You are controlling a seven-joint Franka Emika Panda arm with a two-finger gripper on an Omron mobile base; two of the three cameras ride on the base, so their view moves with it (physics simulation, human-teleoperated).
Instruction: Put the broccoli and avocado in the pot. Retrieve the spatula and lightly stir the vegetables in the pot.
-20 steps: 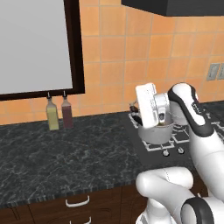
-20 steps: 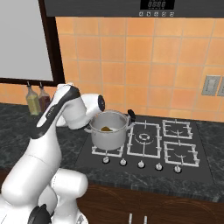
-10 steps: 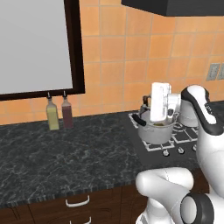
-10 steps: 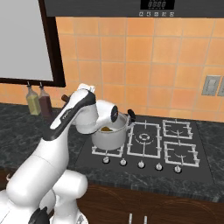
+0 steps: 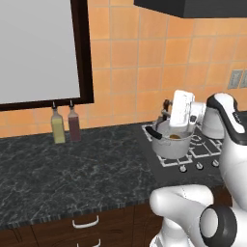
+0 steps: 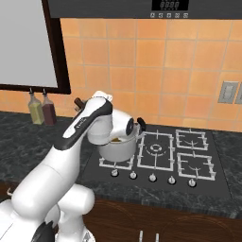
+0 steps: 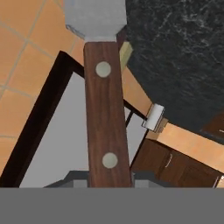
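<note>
One spatula (image 7: 106, 105) is clamped in the hand (image 7: 109, 177), wooden handle rising between the fingertips, above the steel pot (image 5: 170, 143) where an orange-brown avocado (image 5: 174, 137) is seen on the stove (image 6: 189, 156).

Red-brown spatula (image 7: 107, 118) handle (grey head), silver pot (image 5: 170, 144)
</note>
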